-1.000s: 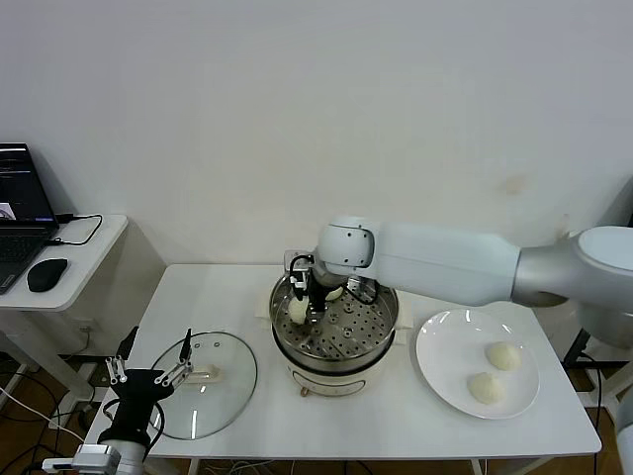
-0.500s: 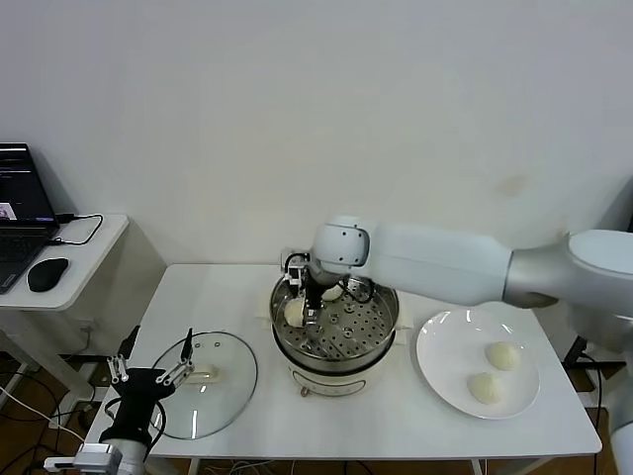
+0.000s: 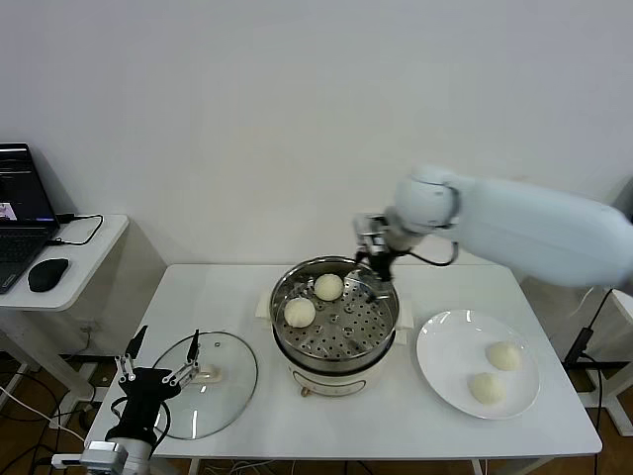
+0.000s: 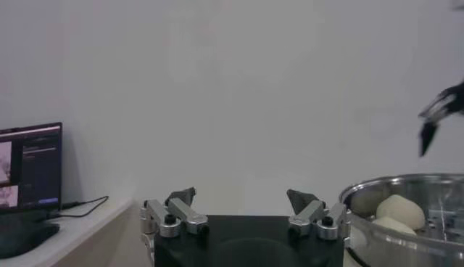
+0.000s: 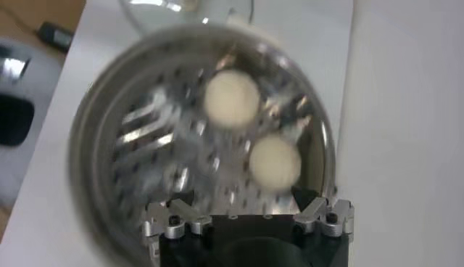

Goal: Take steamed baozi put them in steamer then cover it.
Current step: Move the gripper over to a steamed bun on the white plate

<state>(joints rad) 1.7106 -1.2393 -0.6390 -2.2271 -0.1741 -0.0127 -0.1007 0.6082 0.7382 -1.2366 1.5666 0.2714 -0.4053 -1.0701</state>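
Head view: two baozi [image 3: 300, 312] sit inside the steamer [image 3: 334, 348]; right gripper [image 3: 374, 259] hangs spread and empty above its far rim, well clear of it; left gripper [image 3: 158, 376] waits, spread, over the cover [image 3: 229, 384].

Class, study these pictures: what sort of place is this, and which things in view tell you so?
Probably a lab or office test room set up for a cooking trial, not a real kitchen: a bare white wall, a laptop on a side desk, and a steamer on a plain white table.
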